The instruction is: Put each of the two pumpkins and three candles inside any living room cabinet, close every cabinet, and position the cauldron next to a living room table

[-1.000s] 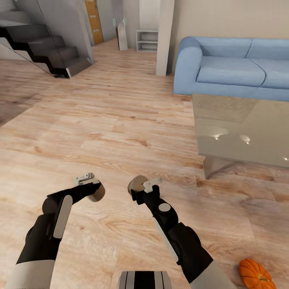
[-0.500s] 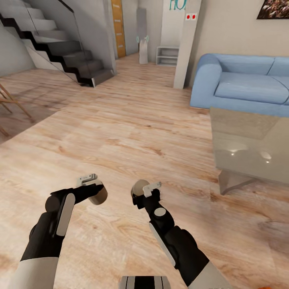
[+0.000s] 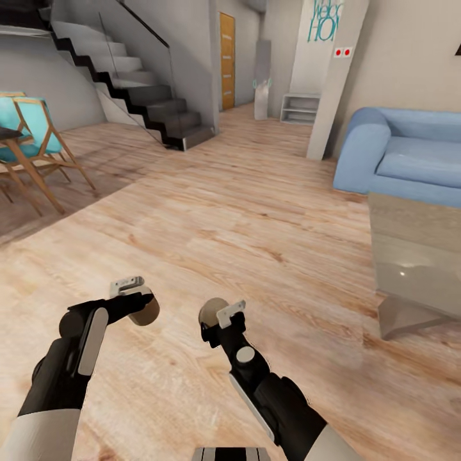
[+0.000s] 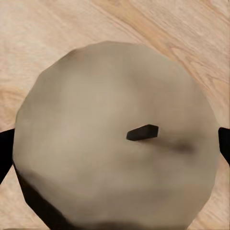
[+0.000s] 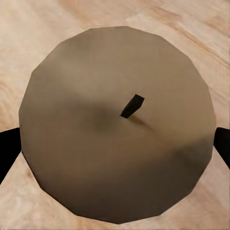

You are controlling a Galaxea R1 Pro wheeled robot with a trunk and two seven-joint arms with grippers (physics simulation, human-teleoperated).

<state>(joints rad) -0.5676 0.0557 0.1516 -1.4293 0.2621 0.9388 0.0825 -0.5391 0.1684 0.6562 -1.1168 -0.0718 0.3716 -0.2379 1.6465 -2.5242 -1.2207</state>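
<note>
Wood floor (image 3: 256,211) — stairs (image 3: 153,109), blue sofa (image 3: 410,160).

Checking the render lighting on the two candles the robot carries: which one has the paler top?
The candle in the left gripper: its round top is light beige. The candle in the right gripper has a darker olive-brown top.

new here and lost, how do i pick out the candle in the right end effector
Start at the blue sofa, then drop to the two black arms low over the wood floor. The right end effector clamps a stubby candle; its round top looks darker tan than the left end effector's candle.
</note>
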